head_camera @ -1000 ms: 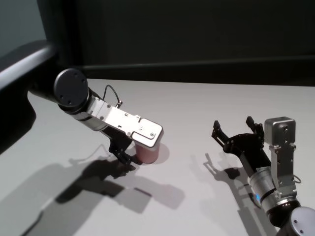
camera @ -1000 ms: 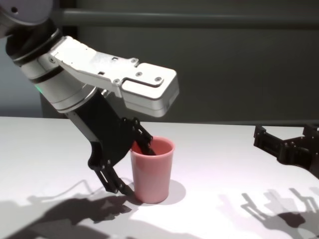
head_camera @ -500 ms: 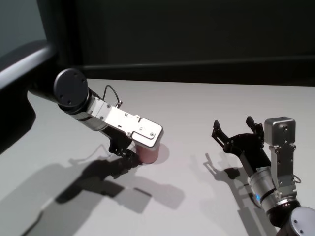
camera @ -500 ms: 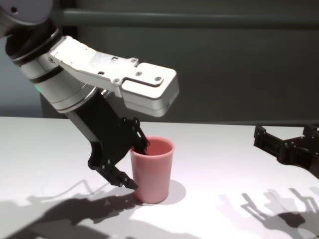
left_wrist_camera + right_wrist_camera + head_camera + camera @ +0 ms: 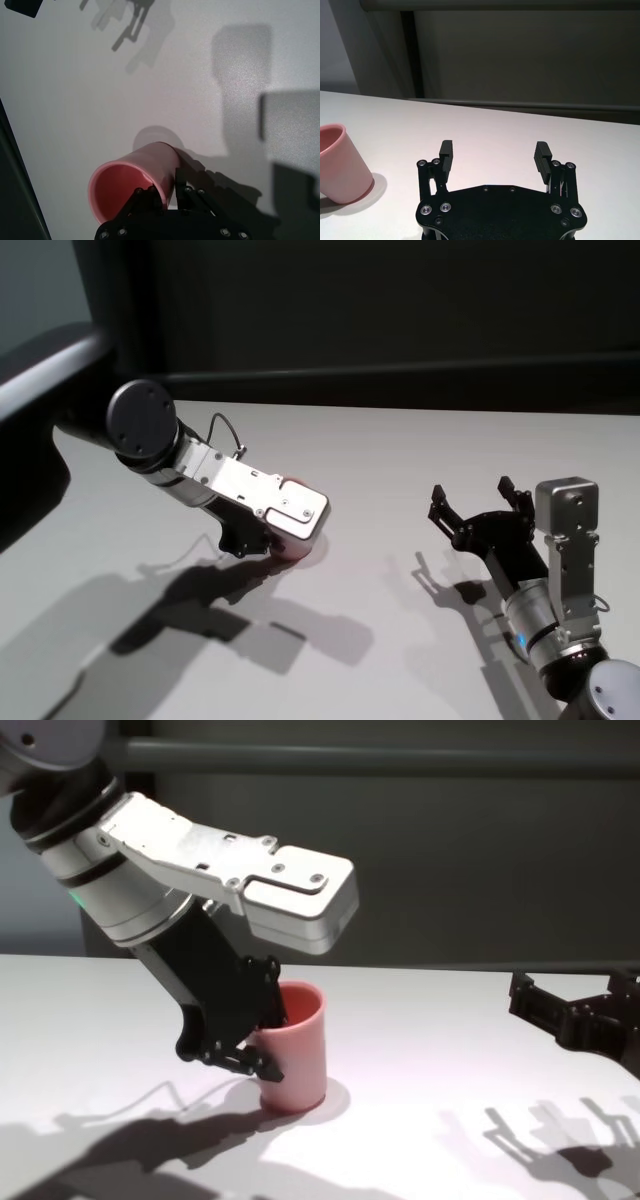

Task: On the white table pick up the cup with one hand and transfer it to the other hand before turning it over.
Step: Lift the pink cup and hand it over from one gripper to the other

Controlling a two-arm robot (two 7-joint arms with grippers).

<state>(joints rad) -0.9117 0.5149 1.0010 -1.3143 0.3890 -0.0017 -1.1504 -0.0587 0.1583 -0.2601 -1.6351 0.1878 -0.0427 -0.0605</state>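
The salmon-pink cup (image 5: pixel 298 1055) is tipped on the white table (image 5: pixel 450 1050), with its rim leaning toward my left arm. My left gripper (image 5: pixel 272 1045) is closing on the cup's wall, one finger inside the rim and one outside. In the left wrist view the fingers (image 5: pixel 150 194) are closing on the near wall of the cup (image 5: pixel 125 182). From the head only a sliver of the cup (image 5: pixel 296 548) shows under the left gripper (image 5: pixel 262 545). My right gripper (image 5: pixel 478 505) hovers open and empty over the table, well to the right of the cup (image 5: pixel 340 165).
A dark wall runs behind the table's far edge (image 5: pixel 400 405). Bare tabletop (image 5: pixel 390 470) lies between the two arms. Arm shadows fall on the near part of the table.
The left gripper's fingers have nearly closed on the cup's wall. The cup has tipped from upright and shifted slightly toward the left arm. The right arm has not moved.
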